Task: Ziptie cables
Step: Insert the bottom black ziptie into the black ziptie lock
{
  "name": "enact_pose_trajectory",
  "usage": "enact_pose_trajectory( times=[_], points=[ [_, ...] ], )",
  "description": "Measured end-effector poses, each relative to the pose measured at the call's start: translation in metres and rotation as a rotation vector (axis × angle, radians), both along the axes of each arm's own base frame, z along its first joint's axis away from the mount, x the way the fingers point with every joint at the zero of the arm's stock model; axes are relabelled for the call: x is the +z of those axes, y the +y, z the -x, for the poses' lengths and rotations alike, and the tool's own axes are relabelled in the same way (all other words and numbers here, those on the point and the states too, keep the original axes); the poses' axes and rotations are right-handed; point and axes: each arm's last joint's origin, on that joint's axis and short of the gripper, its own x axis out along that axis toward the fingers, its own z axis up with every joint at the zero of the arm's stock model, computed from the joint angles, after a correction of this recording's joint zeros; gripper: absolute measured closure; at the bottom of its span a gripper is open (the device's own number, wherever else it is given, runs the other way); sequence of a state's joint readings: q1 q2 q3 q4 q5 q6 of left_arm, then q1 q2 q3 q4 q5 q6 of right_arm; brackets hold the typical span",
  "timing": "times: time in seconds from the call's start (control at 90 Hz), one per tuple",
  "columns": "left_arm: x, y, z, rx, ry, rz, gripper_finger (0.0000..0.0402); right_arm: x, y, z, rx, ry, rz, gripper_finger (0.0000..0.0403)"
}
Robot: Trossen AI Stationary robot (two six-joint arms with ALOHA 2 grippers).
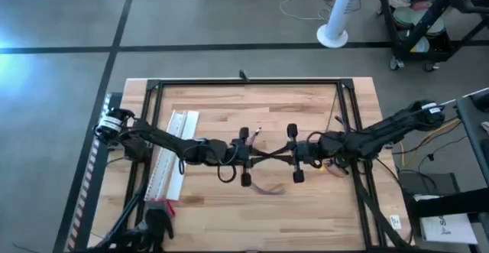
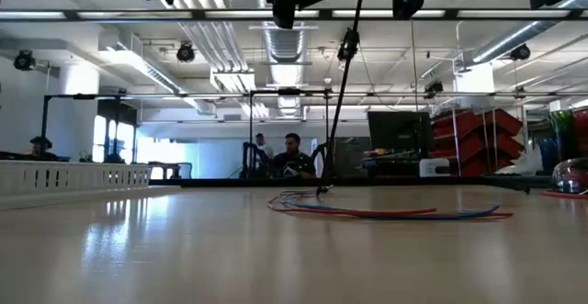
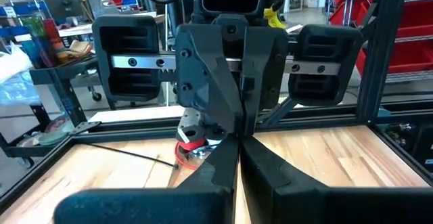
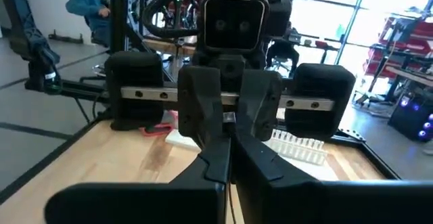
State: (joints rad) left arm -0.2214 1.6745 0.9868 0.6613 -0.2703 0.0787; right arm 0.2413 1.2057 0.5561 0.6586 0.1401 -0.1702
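Meeting tip to tip above mid-counter: left hand (image 1: 258, 159) and right hand (image 1: 280, 155), both closed, with a thin dark strand (image 2: 335, 102) dropping from them to the wood. Cannot tell from any view what exactly sits between the pinched fingers. Down on the counter just to the near side of the hands, ungripped: the thin bundle of pinkish-brown and dark cables (image 1: 263, 189), loose and spread at one end.

Likeliest trouble, at a guess: cinching round only some wires, or none, with the bundle fanned flat and little room beneath. Could also drop the strand on any slackening of either pinch, or knock fingertips together at such close quarters. Dragging the bundle sideways also possible, with nothing pinning it.

Underneath: pale glossy wooden plank counter (image 1: 306, 199), mirroring the ceiling lights, ringed by a black metal frame (image 1: 244, 82), with a long white flat ridged strip (image 1: 174, 150) toward the left. Beyond: open workshop with ducts overhead, red storage bins (image 2: 478, 139), a dark monitor (image 2: 400, 129), a person seated far back (image 2: 292, 152).
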Motion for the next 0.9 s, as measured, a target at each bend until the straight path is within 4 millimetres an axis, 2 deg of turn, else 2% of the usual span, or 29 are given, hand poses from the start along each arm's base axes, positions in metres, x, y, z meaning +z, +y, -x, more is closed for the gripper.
enact_pose_trajectory(
  times=[0.222, 0.489, 0.567, 0.656, 0.9],
  points=[
    [0.006, 0.001, 0.006, -0.003, 0.047, -0.057, 0.0397, 0.009, 0.002, -0.006, 0.013, 0.038, 0.052, 0.0403],
    [0.006, 0.001, 0.022, -0.005, 0.187, 0.009, 0.0353, 0.023, 0.001, -0.001, 0.024, 0.027, 0.167, 0.0403],
    [-0.003, 0.001, 0.024, -0.001, 0.205, 0.054, 0.0342, 0.027, 0.0, 0.001, 0.026, 0.01, 0.194, 0.0403],
    [-0.022, 0.001, 0.027, 0.009, 0.211, 0.122, 0.0332, 0.031, -0.001, 0.004, 0.026, -0.008, 0.216, 0.0403],
    [-0.076, 0.008, 0.041, 0.057, 0.034, 0.39, 0.0309, 0.032, -0.002, 0.004, -0.005, -0.017, 0.309, 0.0403]
  ],
)
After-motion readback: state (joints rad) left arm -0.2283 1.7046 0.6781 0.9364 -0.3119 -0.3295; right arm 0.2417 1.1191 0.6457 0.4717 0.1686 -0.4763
